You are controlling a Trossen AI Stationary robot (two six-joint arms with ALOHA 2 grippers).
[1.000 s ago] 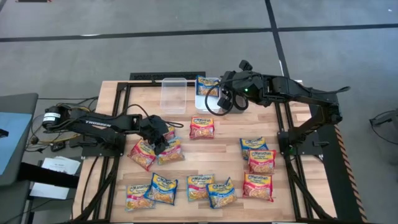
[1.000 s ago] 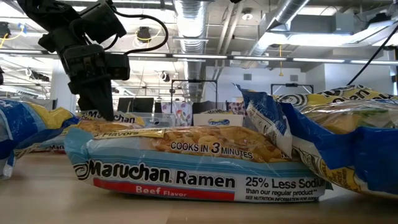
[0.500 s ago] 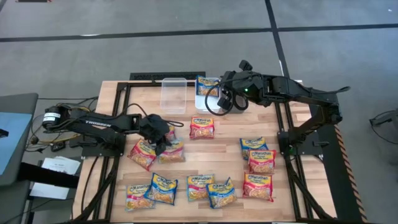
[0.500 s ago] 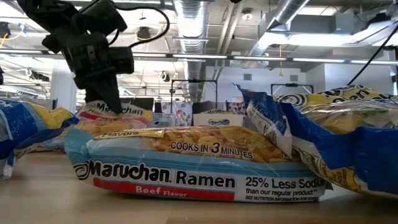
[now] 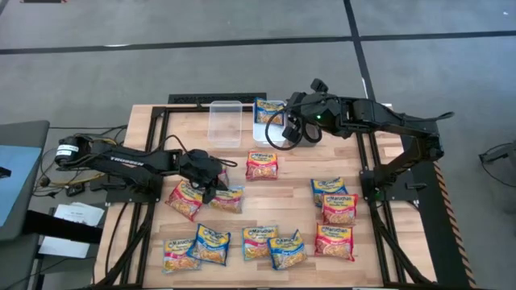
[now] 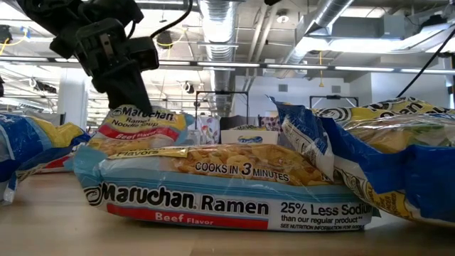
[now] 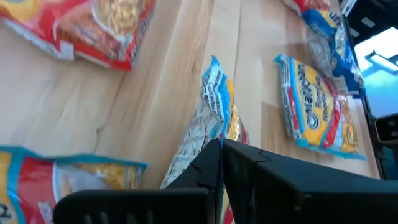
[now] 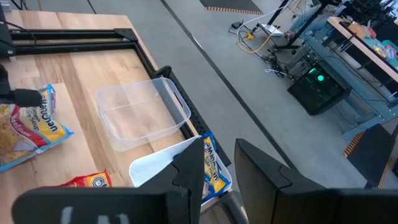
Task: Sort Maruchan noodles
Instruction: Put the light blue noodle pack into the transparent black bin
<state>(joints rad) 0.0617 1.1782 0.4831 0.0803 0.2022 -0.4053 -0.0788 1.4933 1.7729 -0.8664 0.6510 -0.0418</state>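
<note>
The left gripper (image 5: 216,182) has its fingers pinched shut on a packet's (image 6: 141,122) edge, lifting it clear of the worktop (image 5: 294,173) for sorting.

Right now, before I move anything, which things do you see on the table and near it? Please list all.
Wooden table: one, light brown, centre.
Maruchan ramen packets: about nine, red, blue and yellow, lying spread over the table.
Binned packet: one, blue, inside the white bin.
Held packet: one, pink-red, lifted at table's left.
Clear bin: one, far edge.
White bin: one, beside the clear bin.
Left tool: shut on held packet.
Right tool: open, above white bin.
</note>
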